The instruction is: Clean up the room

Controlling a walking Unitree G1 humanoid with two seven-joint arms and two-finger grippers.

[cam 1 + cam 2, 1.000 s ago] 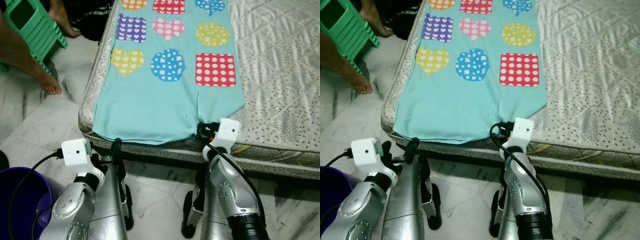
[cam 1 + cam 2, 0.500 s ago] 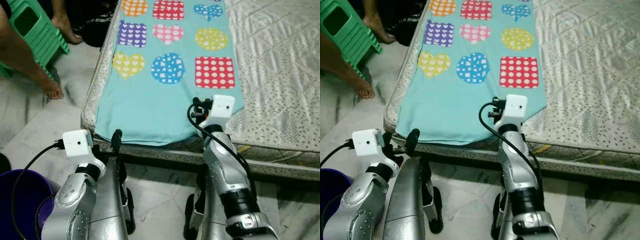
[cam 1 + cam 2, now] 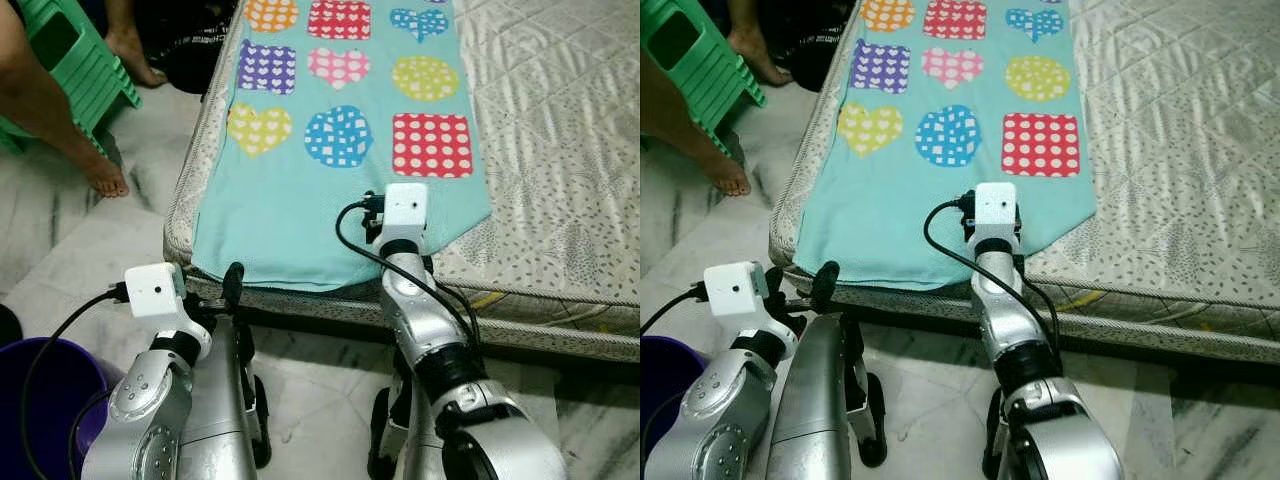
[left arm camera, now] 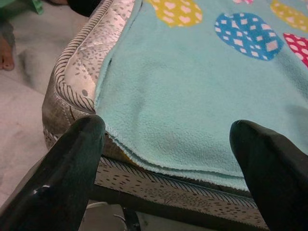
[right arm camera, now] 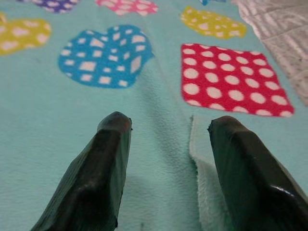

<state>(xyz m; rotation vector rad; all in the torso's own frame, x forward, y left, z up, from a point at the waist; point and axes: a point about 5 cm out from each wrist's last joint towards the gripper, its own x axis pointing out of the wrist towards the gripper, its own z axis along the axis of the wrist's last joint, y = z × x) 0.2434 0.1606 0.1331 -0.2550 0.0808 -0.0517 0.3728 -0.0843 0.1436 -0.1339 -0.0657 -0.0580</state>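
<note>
We are standing at the foot of the bed, facing a turquoise blanket printed with coloured hearts, circles and squares. It is lying flat along the mattress, its near hem hanging just over the edge toward six o'clock of the head view.

Change observed: over the last second the right arm has been rising from below the mattress edge and reaching forward. The right claw is now hovering over the blanket's near portion, at about five o'clock from the blue heart and seven o'clock from the red dotted square. Its fingers are standing apart, with nothing between them. A raised fold edge of the fleece is lying just inside one finger.

The left claw is holding low at the near left corner of the mattress, roughly seven o'clock from the blanket's centre. Its fingers are likewise spread and empty, the blanket hem showing between them. Its position is barely differing from a second ago.

Assessment: we are judging that the right arm is lining up for a pinch on the fold seam, probably to gather or fold the blanket. No grasp is yet made, so the tidying is at an early stage.

Also noted: a person's bare foot and a green plastic stool at ten o'clock on the marble floor, and a purple bucket at eight o'clock.
</note>
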